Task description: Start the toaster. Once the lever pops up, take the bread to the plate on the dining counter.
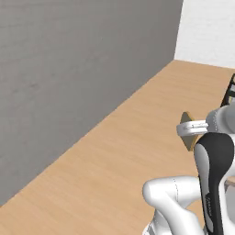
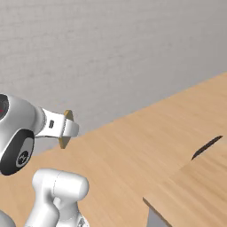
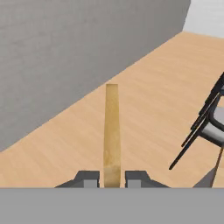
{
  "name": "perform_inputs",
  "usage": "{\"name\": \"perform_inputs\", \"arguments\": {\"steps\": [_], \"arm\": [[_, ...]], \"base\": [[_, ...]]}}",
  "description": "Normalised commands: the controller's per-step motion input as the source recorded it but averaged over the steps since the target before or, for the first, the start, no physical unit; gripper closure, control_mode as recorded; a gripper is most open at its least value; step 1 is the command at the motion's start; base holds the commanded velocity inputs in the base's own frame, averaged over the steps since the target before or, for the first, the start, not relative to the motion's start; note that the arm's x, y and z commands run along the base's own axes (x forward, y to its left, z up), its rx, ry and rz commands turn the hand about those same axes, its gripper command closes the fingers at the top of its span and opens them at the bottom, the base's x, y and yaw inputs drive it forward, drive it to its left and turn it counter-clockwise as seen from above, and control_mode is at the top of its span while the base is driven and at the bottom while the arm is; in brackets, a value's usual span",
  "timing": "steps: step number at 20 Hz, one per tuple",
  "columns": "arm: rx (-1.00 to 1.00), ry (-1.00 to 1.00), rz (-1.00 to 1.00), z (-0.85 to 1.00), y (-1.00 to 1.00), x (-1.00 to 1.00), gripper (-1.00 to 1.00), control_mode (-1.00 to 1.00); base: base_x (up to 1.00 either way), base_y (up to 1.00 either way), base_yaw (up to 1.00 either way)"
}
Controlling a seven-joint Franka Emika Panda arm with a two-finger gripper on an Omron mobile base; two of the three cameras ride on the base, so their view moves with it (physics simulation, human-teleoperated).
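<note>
Bread (image 3: pixel 112 131) sat edge-on between the jaws, clamped across its middle, long axis standing up and down, crosswise to the fingers (image 3: pixel 112 178). Jaws were closed down to a narrow gap, the slice's thickness filling it. Slice was carried in the air above the wood floor (image 1: pixel 114 156), beside the grey wall (image 1: pixel 69 69).

Hand view gave the thin edge and a dark chair (image 3: pixel 205 122) to one side. Right base view showed a light-wood bench corner (image 2: pixel 195 186), probably the dining counter; plate not made out, so heading remained a guess.
</note>
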Motion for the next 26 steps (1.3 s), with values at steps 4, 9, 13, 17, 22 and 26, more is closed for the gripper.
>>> {"name": "perform_inputs", "arguments": {"steps": [4, 9, 13, 17, 22, 26], "arm": [[0.0, 0.0, 0.0, 0.0, 0.0, 0.0, 1.0, 1.0], [0.0, 0.0, 0.0, 0.0, 0.0, 0.0, 1.0, 1.0], [0.0, 0.0, 0.0, 0.0, 0.0, 0.0, 1.0, 1.0], [0.0, 0.0, 0.0, 0.0, 0.0, 0.0, 1.0, 1.0], [0.0, 0.0, 0.0, 0.0, 0.0, 0.0, 1.0, 1.0], [0.0, 0.0, 0.0, 0.0, 0.0, 0.0, 1.0, 1.0]], "base": [[1.0, 0.0, -0.57], [1.0, 0.07, -0.57], [1.0, 0.52, -0.54], [1.0, 0.74, -0.51], [1.0, 0.75, -0.52], [1.0, 0.65, -0.59]]}}
